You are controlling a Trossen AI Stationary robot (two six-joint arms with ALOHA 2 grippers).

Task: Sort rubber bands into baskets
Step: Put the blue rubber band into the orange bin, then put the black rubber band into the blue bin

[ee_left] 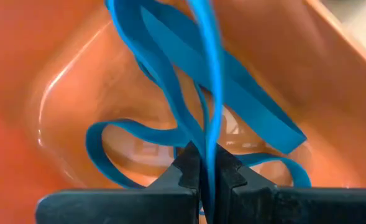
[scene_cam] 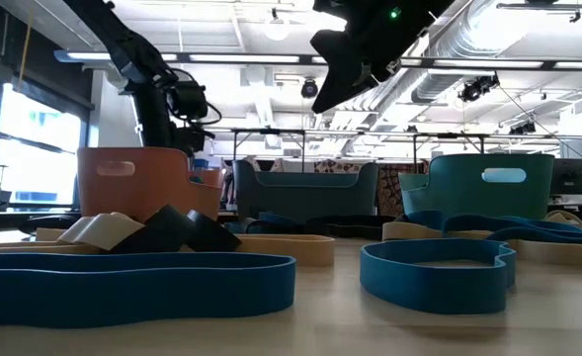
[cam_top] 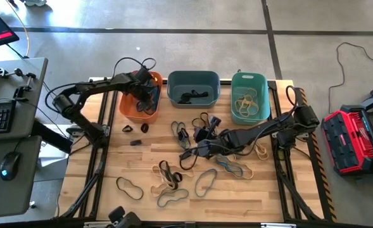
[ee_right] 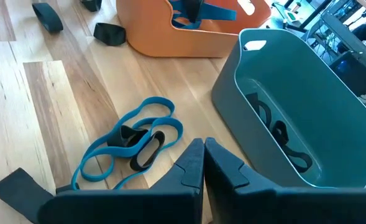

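Three baskets are lined along the bench (cam_top: pixel 249 202) at 12 o'clock. The orange basket (cam_top: pixel 130 109) holds blue bands; one blue band (ee_left: pixel 189 81) is clamped in the left claw (ee_left: pixel 206 177) over it. Black bands (cam_top: pixel 191 97) are seen in the slate basket (cam_top: pixel 193 79), tan bands (cam_top: pixel 247 103) in the teal basket (cam_top: pixel 249 78). The right claw (ee_right: pixel 204 163) is clenched, empty, above loose bands (cam_top: pixel 173 183) at bench centre.

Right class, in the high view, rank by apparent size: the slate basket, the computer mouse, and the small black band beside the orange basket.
1. Slate basket
2. Computer mouse
3. Small black band
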